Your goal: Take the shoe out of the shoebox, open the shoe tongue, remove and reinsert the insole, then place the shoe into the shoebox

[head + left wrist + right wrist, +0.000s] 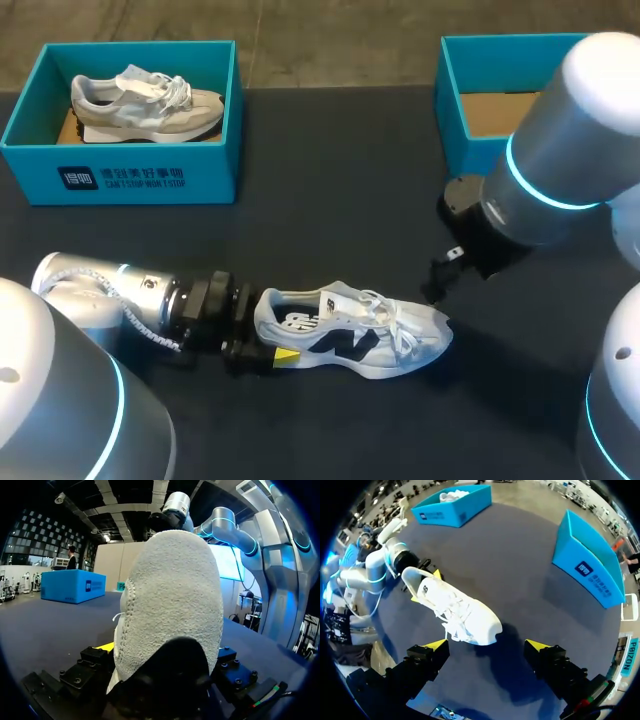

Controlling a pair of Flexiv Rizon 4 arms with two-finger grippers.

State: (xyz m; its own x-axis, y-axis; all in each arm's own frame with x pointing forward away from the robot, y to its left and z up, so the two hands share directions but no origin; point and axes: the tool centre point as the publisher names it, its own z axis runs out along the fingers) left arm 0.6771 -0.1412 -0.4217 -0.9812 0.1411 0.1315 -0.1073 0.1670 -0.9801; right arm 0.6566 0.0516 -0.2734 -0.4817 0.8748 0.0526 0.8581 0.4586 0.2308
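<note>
A: Where is the white mesh sneaker lying?
B: On the dark table — the left gripper is pinching its heel, and the right gripper is hanging spread above its toe.
A: Boxes?
B: The far-left teal shoebox is holding a grey sneaker; the far-right teal shoebox is showing its brown cardboard floor.

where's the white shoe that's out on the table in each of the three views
Head view: white shoe on the table, front middle, heel in the left gripper.
Left wrist view: its heel fills the middle, between that gripper's fingers.
Right wrist view: it lies just ahead of the open right gripper, toe nearest.
Shared landmark: the blue shoebox with print on its wall, farther off than the shoe in every view.
</note>
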